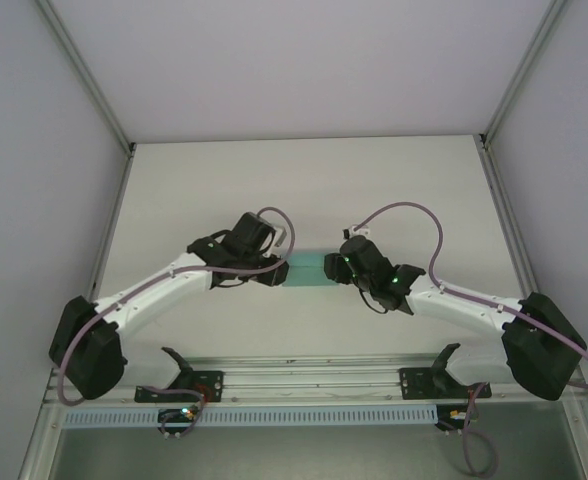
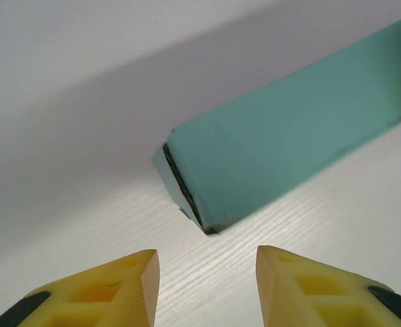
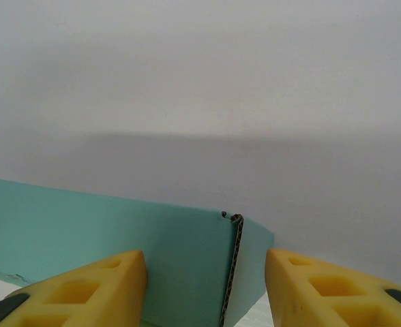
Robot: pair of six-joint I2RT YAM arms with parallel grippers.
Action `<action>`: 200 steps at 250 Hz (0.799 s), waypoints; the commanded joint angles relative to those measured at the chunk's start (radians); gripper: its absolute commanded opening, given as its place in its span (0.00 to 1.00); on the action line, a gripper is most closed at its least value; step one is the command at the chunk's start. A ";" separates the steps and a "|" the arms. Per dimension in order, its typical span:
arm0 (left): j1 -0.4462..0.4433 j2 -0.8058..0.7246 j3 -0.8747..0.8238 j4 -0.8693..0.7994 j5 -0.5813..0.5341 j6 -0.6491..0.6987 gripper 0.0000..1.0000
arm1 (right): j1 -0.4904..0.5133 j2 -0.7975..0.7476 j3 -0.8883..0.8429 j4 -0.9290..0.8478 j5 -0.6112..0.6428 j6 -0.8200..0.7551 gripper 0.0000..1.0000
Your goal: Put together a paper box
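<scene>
While both arms close in on the paper box [image 1: 309, 270] from its two ends, it lies on the worktop [image 1: 304, 190] as a long, flat, closed-looking teal shape. The left tool [image 2: 206, 262] stands just short of the box's near end, its jaws moderately apart with nothing between them. The right tool [image 3: 205, 262] sits at the opposite end, also parted. That end's corner, with its raw card edge, falls between its fingers [image 3: 98, 286], though no pad visibly presses on it.

The step in hand looks like seating the end flaps. At the left-hand end a dark seam runs down the end face and the flap seems slightly proud. To do this well, the right tool should steady its end first, lightly, since thin card dents. The left tool should then come in square to the end face and push the flap flush rather than pinch a corner. Pushing off-centre would likely spin the box on the smooth surface.

From above, the wrists cover both ends of the box, leaving its middle strip visible. Whether either flap is fully tucked cannot be told. In the right wrist view the lower part of the box runs out of frame, so any contact beneath the fingers is unclear.
</scene>
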 commanded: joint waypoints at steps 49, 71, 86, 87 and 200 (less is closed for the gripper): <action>0.145 0.004 0.043 0.065 0.169 -0.109 0.65 | -0.008 0.031 -0.066 -0.110 -0.008 0.024 0.48; 0.167 0.054 0.017 0.135 0.242 -0.112 0.62 | -0.010 0.036 -0.063 -0.113 -0.002 0.025 0.48; 0.182 0.085 -0.012 0.189 0.303 -0.128 0.56 | -0.011 0.038 -0.063 -0.110 -0.005 0.026 0.47; 0.183 0.088 -0.015 0.192 0.305 -0.130 0.56 | -0.012 0.039 -0.063 -0.109 -0.006 0.026 0.48; 0.224 0.186 -0.333 0.489 0.408 -0.158 0.00 | -0.108 0.015 -0.202 0.071 -0.203 0.061 0.22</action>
